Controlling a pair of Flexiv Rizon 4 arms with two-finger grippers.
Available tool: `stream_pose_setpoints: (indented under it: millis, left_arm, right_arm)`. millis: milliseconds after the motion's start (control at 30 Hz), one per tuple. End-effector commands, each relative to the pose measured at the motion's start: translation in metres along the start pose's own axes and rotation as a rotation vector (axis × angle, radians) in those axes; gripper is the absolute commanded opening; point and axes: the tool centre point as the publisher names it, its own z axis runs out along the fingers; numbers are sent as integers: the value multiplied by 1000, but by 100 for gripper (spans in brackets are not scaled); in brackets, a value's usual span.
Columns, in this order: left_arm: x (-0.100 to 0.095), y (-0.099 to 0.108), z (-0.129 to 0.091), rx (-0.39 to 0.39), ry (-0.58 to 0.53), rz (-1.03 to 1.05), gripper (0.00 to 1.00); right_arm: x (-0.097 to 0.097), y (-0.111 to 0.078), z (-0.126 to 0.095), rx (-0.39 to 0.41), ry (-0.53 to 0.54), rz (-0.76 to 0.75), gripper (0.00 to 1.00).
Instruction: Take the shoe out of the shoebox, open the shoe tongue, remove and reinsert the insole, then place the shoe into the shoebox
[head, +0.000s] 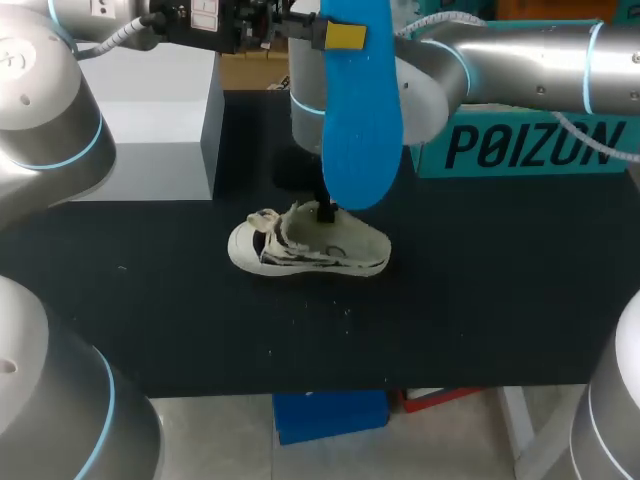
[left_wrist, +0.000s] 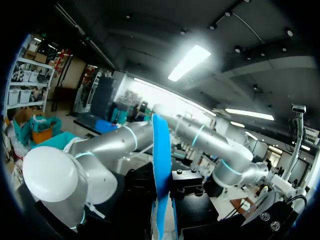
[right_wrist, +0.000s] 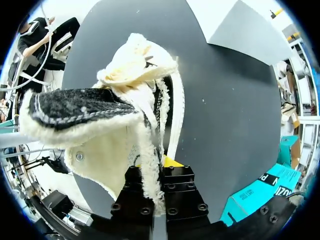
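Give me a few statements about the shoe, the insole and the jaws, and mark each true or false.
1. The insole is out of the shoe, and the left jaws hold it above the shoe. True.
2. The shoe sits inside a box. False: it rests on the black table.
3. The right jaws are shut on the shoe's fleecy edge. True.
4. The insole is red. False: it is blue.
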Motion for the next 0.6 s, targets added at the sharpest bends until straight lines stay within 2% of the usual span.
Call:
stream_pose_setpoints:
  millis: [33, 267, 467, 600]
  left_arm:
    - [-1, 1, 2, 1, -2, 1, 0]
    - [-1, 1, 2, 1, -2, 1, 0]
    - [-1, 1, 2, 1, -2, 1, 0]
    - [-1, 1, 2, 1, -2, 1, 0]
  right_arm:
    - [7, -15, -55, 46, -53, 132, 0]
    - [-7, -25, -60, 175, -54, 602, 0]
    - [-13, -26, -58, 227, -46, 963, 0]
    - [-13, -25, -57, 218, -12, 1163, 0]
